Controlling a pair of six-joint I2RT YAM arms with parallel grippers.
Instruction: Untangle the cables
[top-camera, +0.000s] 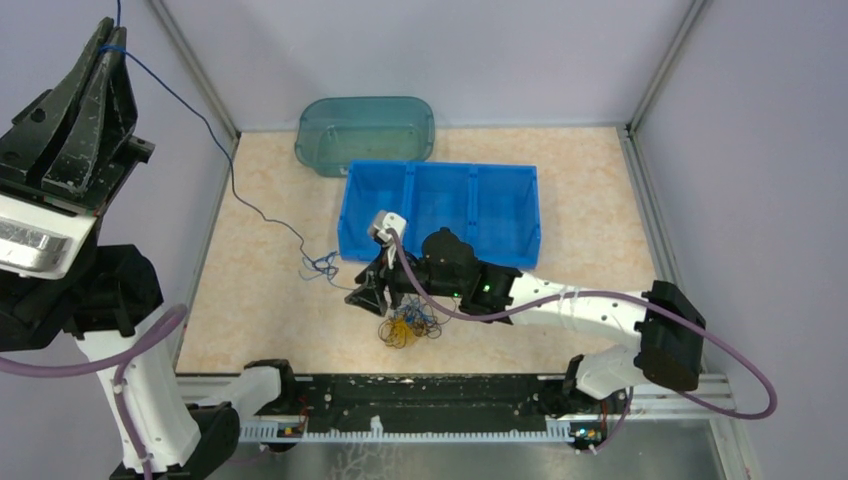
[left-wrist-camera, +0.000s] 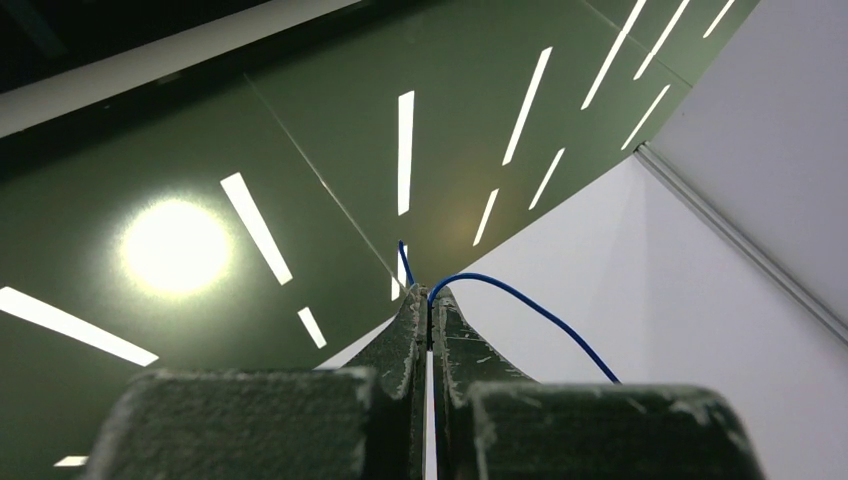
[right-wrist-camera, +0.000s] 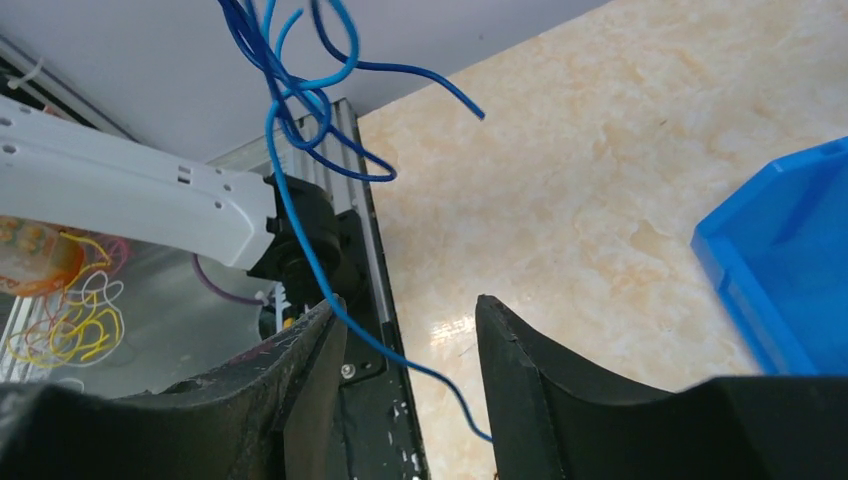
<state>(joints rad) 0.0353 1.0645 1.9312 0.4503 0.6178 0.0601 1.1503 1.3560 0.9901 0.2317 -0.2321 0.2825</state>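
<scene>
Overhead, left claw pinches one blue cable; right claw spread near one tangled clump.

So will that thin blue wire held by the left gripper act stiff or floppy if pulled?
Probably floppy: the thin blue wire droops in a wavy line from the shut left gripper to the table. Likely very light, being far thinner than the fingers. It may snag: its lower end is looped near the open right gripper.
</scene>
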